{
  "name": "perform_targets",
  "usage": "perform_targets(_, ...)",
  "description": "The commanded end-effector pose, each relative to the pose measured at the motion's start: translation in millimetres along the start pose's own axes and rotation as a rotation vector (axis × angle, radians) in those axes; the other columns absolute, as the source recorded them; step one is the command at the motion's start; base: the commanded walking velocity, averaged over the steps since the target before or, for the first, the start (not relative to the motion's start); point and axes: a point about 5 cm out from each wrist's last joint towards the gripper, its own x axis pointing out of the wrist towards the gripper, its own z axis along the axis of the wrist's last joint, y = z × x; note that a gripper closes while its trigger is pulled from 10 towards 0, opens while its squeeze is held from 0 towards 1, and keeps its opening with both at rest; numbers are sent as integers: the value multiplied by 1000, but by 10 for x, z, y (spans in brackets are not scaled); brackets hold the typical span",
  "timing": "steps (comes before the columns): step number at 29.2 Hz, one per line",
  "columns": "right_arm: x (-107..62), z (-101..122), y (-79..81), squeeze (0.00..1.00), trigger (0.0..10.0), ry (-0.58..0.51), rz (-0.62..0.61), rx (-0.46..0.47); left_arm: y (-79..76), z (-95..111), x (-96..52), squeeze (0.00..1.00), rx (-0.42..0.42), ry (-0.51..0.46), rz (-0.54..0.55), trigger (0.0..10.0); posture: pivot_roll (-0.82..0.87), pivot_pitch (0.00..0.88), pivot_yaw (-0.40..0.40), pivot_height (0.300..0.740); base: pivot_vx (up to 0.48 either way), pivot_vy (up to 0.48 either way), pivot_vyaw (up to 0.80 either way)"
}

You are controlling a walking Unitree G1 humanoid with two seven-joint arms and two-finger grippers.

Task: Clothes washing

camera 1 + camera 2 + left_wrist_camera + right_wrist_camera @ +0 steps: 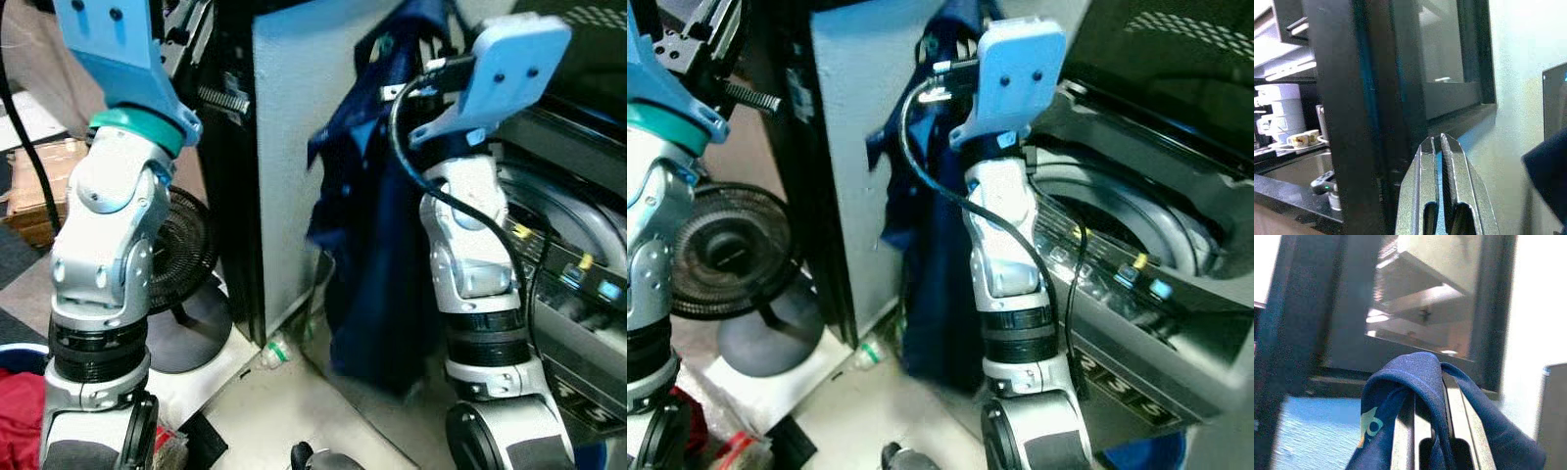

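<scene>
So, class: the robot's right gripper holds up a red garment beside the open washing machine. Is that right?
Not quite. The garment pinched in the right gripper is dark blue, not red, as the right wrist view shows. It does hang beside the open washing machine.

Both arms raised, left gripper [1440, 147] closed, empty.

The left tool [1440, 147] — fingers pressed together — points at a dark window frame [1376, 98], cups [1300, 139] nearby.
</scene>
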Motion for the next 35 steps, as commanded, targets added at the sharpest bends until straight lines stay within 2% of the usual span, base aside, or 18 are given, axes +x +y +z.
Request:
perform_targets(1,-13,12,-52,0,10000,-4,-22,7,-8,-16,10,0,0,6,-2,10000,64,0,22,740,0,0,-750)
perform_targets(9,-50,-38,-99,0,10000,20,-38,5,70,-134,1,0,-1,61,58,10000,68,0,17,740,0,0,-755)
perform_targets(21,-32,-95,-109,0,10000,42,-54,30,69,-123,33,0,-16,38,64,10000,72,0,14,740,0,0,-760)
perform_targets(35,-44,-144,-198,0,10000,73,-107,69,80,-120,32,0,-21,33,69,10000,73,0,12,740,0,0,-763)
